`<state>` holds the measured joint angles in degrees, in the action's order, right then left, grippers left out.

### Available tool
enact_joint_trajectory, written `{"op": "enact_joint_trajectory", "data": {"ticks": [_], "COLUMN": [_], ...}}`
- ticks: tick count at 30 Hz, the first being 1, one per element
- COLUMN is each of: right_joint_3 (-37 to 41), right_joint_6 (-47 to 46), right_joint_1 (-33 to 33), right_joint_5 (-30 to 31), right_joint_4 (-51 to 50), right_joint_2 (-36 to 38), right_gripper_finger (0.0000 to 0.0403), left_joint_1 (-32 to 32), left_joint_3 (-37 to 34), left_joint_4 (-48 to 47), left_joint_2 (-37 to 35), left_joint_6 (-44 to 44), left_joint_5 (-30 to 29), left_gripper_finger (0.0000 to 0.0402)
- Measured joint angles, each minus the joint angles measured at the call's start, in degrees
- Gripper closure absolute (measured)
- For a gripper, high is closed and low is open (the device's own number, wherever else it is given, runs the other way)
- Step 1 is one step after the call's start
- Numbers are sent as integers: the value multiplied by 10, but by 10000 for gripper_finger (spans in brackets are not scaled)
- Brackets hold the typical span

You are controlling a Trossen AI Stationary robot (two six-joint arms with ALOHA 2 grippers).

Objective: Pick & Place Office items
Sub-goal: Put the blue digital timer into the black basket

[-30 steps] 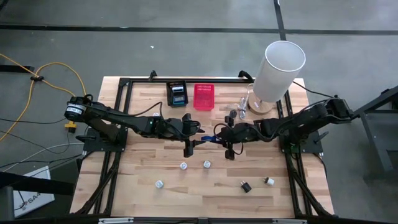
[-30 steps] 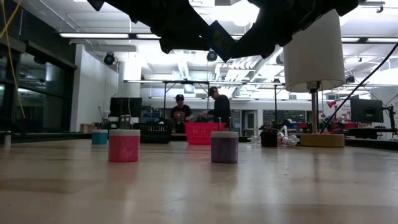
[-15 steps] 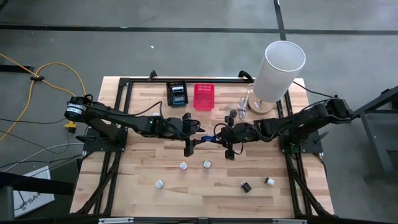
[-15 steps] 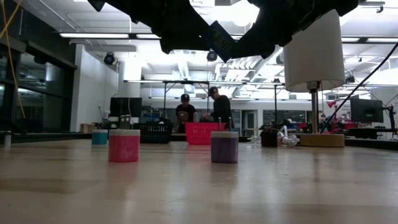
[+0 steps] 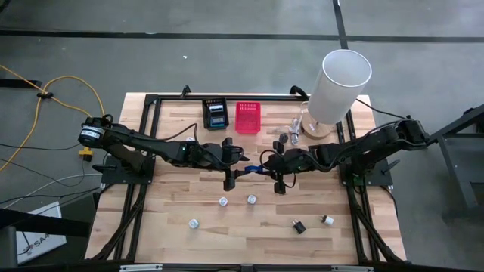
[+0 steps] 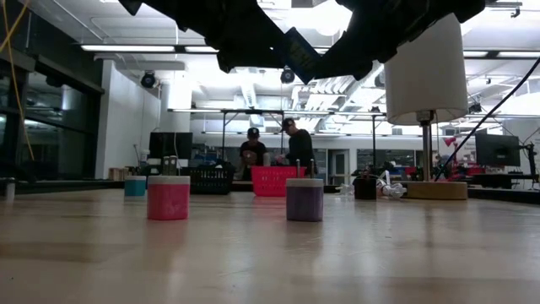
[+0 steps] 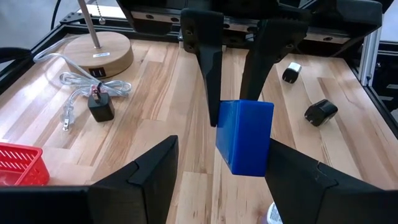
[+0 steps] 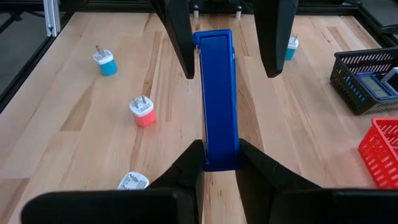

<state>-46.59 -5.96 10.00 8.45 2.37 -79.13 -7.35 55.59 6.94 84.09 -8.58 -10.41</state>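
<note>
A long blue bar (image 8: 217,93) hangs above the table's middle, between my two grippers. My right gripper (image 8: 220,149) is shut on its near end. My left gripper (image 5: 236,168) faces it from the table's left and is open. Its fingers (image 8: 179,37) stand on either side of the bar's far end, one of them close beside it. Small plug-shaped pieces lie on the wood nearer the front: a white-blue one (image 8: 104,61), a pink one (image 8: 142,112) and a white one (image 8: 132,182), with a teal one (image 8: 291,47) farther back. My right gripper pinches the blue bar's end (image 8: 219,163) between its two fingers, which come from the table's right, slanting slightly down, and lie along the bar. The bar sticks out forward past the fingertips toward my left gripper, lifted clear of the table.
A black mesh basket (image 5: 215,113) and a red one (image 5: 247,118) stand at the far edge. A tall white cylinder (image 5: 338,85) on a wooden base (image 7: 99,53) stands at the far right, with a black adapter and cable (image 7: 99,107) beside it. A small black piece and a white-and-black one lie near the front right.
</note>
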Motion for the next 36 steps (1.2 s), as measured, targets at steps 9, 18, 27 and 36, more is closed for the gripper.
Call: {"op": "enact_joint_trajectory", "data": {"ticks": [9,18,27,36], "right_joint_3": [0,0,0,0], "right_joint_6": [0,0,0,0], "right_joint_1": [0,0,0,0], "right_joint_5": [0,0,0,0], "right_joint_4": [0,0,0,0], "right_joint_2": [0,0,0,0], "right_gripper_finger": [342,342,342,342], "left_joint_1": [0,0,0,0], "left_joint_3": [0,0,0,0], "left_joint_4": [0,3,4,4], "left_joint_2": [0,0,0,0], "left_joint_6": [0,0,1,1], "left_joint_5": [0,-2,-2,-1], "left_gripper_finger": [187,187,190,212]}}
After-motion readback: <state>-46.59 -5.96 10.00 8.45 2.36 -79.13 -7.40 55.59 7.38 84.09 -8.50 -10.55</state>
